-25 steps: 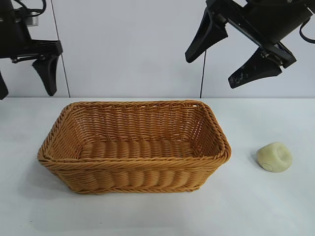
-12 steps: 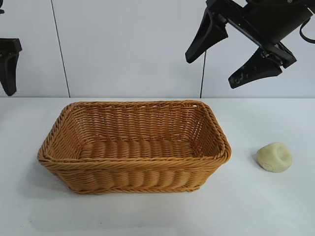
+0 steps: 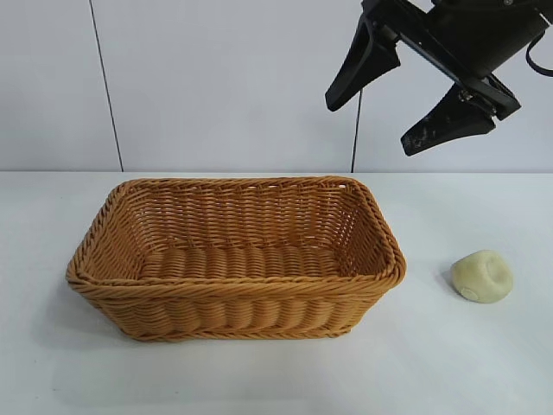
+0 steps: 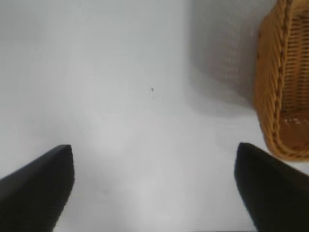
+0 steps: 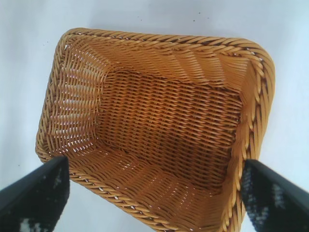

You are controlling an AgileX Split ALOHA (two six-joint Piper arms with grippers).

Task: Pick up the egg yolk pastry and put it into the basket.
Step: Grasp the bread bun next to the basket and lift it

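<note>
The egg yolk pastry (image 3: 482,276), a small pale yellow lump with a dent, lies on the white table to the right of the basket (image 3: 242,286). The golden-brown wicker basket stands at the table's middle with nothing inside it. My right gripper (image 3: 371,124) hangs open and high, above the basket's right end and up-left of the pastry. In the right wrist view the right gripper (image 5: 154,164) looks down into the basket (image 5: 164,38). My left gripper (image 4: 153,149) is open over bare table beside the basket's end (image 4: 282,96). The exterior view does not show it.
The white tabletop (image 3: 467,363) runs around the basket on all sides. A pale wall (image 3: 225,86) with two dark vertical seams closes the back.
The left gripper has slid off to the left and out of the exterior view. The right arm, the basket and the pastry have stayed put.
</note>
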